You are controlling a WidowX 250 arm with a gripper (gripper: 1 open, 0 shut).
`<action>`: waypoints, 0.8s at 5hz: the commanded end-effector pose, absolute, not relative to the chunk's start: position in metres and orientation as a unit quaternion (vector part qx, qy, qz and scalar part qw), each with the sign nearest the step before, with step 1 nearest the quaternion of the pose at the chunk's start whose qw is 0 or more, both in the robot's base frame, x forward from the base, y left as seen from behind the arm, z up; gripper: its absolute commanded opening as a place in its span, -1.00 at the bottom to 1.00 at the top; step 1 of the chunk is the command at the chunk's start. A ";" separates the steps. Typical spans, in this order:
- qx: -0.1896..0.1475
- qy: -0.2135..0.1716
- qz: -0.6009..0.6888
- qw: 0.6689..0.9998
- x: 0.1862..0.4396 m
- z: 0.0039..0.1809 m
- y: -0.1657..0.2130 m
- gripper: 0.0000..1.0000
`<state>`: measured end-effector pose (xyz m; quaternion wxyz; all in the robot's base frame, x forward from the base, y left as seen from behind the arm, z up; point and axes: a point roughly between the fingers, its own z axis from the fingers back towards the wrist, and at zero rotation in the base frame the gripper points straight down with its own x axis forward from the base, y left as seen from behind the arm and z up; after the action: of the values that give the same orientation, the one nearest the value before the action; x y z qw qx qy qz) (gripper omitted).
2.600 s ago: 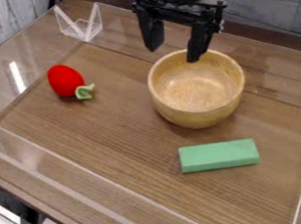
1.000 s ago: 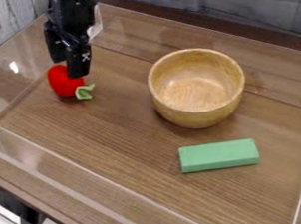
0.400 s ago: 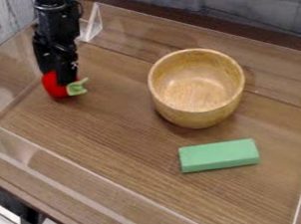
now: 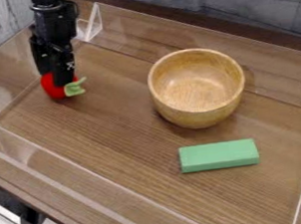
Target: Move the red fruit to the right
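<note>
I have the gripper point(image 4: 58, 73) down over the red fruit point(image 4: 59, 86) at the far left of the table point(image 4: 120, 177), its fingers straddling the top, though I can't tell whether they have clamped. The fruit is small and rounded, so a shallow pinch could squirt it out. Carried right, it could clip the wooden bowl point(image 4: 198, 85) in its path.

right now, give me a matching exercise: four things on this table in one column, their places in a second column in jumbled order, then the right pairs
Things:
1. toy strawberry
2. wooden bowl
3. green block
4. hand

Places:
A. near the front edge, right of centre
B. far left, under the hand
C. middle right of the table
D. lowered over the red fruit

Pairs: 1-B, 2-C, 3-A, 4-D
</note>
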<state>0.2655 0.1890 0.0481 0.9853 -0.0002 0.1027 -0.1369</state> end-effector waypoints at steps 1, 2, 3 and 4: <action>0.022 0.075 -0.130 0.988 0.271 0.066 0.200 -1.00; 0.020 0.073 -0.141 0.987 0.274 0.063 0.202 -1.00; 0.019 0.072 -0.151 0.986 0.277 0.060 0.203 -1.00; 0.015 0.072 -0.124 0.990 0.283 0.064 0.206 -1.00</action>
<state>0.2774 0.1964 0.0480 0.9863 -0.0041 0.0937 -0.1356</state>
